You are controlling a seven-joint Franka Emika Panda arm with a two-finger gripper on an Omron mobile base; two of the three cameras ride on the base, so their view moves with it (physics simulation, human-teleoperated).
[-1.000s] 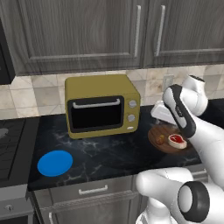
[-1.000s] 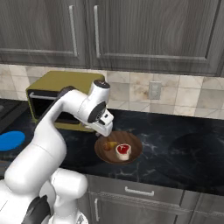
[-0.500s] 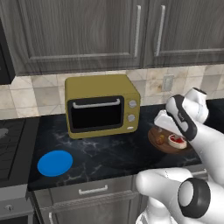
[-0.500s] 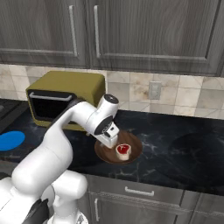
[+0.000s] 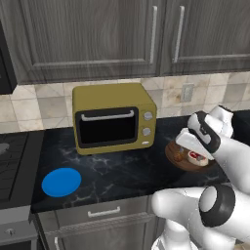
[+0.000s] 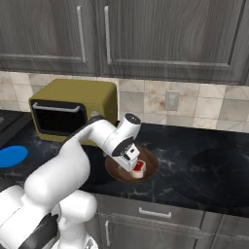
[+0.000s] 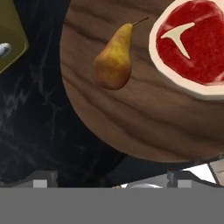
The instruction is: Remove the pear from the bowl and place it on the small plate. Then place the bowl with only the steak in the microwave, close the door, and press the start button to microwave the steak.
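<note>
From the left base view, your gripper (image 5: 188, 152) hangs low over the shallow dark-brown wooden bowl (image 5: 177, 157) near the black counter's front edge, right of the mustard-yellow oven (image 5: 113, 117); the flat bright-blue plate (image 5: 61, 182) lies well apart, at the counter's left front corner, so a weak grip could drop the fruit on that long carry.

The right base view shows the red white-rimmed steak (image 6: 138, 167) just beside the hand.

In the hand view, the fingers are spread wide and empty. The brown-orange pear (image 7: 113, 61) lies on its side close to the steak; descend off-centre and you may nudge either one.
</note>
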